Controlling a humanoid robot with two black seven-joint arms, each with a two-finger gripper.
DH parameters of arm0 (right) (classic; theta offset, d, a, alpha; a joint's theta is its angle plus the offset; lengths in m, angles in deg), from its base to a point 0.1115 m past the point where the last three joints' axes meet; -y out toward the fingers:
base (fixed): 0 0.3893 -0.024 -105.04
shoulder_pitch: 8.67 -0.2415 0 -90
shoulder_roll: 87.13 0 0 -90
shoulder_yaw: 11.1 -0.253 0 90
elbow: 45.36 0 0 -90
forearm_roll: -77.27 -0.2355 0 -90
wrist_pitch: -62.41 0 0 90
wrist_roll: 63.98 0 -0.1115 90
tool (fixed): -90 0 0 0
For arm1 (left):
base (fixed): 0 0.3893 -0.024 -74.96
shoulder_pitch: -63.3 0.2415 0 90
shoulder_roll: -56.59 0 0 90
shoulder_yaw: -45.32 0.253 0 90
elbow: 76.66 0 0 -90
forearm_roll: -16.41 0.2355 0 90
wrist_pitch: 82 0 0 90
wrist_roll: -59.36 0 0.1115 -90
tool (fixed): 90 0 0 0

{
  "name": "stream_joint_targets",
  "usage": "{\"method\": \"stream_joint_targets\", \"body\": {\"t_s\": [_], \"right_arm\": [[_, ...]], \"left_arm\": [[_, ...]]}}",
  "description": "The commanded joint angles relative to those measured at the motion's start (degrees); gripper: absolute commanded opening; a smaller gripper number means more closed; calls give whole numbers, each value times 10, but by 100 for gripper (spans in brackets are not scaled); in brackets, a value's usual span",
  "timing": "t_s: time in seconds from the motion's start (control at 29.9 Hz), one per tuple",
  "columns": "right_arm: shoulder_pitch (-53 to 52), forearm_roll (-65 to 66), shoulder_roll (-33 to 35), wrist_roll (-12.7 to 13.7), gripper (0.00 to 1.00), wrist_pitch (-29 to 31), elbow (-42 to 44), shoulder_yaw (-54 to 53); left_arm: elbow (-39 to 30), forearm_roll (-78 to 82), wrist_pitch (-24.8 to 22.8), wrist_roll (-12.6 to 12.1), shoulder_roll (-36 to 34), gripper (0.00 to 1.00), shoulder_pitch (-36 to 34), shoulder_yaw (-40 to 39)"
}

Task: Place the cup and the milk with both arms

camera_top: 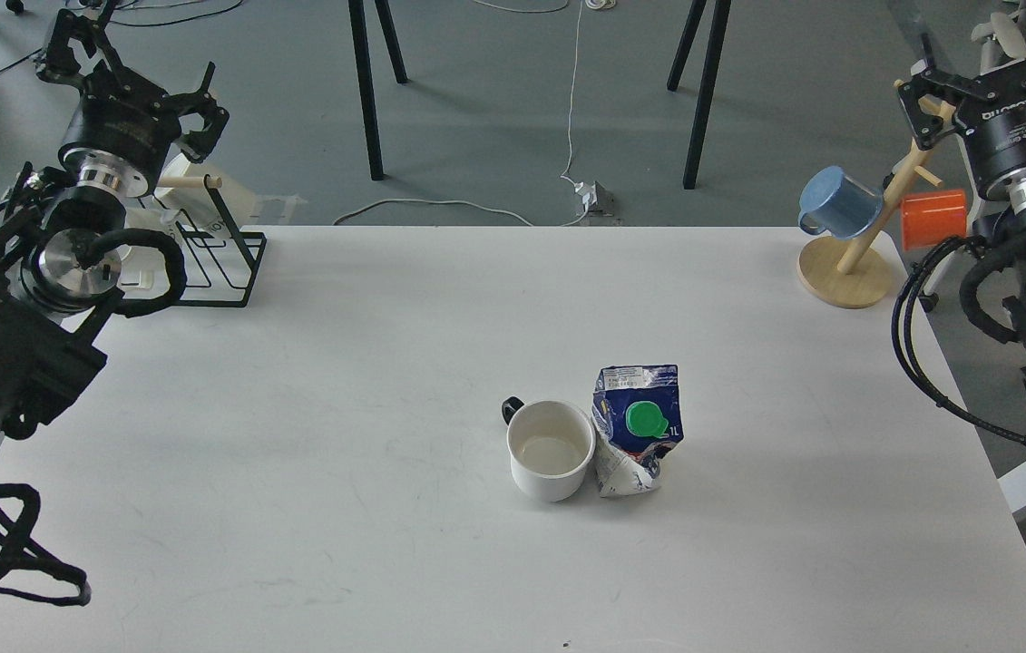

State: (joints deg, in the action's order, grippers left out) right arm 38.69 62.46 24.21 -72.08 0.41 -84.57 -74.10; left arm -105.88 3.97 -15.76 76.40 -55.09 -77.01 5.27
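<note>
A white cup (551, 449) with a dark handle stands upright near the table's middle. A crumpled blue and white milk carton (638, 428) with a green cap stands right beside it, touching its right side. My left gripper (136, 77) is open and empty, raised at the far left above the black wire rack, far from both. My right gripper (989, 54) is open and empty, raised at the far right next to the top of the wooden mug tree.
The wooden mug tree (844, 272) stands at the table's back right corner with a blue cup (835, 201) and an orange cup (933, 218) hung on it. A black wire rack (222, 258) with white items stands at the back left. The table (340, 408) is white.
</note>
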Motion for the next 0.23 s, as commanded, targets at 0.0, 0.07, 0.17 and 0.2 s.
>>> {"method": "stream_joint_targets", "body": {"t_s": [0.0,0.07,0.17,0.2], "right_arm": [[-6,-3,-30,-1,100,0,10,2],[-6,-2,-31,-4,100,0,9,3],[-9,-1,-27,-5,100,0,5,4],[-9,0,-25,-6,100,0,3,5]], "left_arm": [[-2,-3,1,0,-2,100,0,-1],[-2,-3,2,0,-3,100,-3,0],[-2,-2,2,-1,-5,100,-6,1],[-1,-2,2,0,-5,100,-6,1]]}}
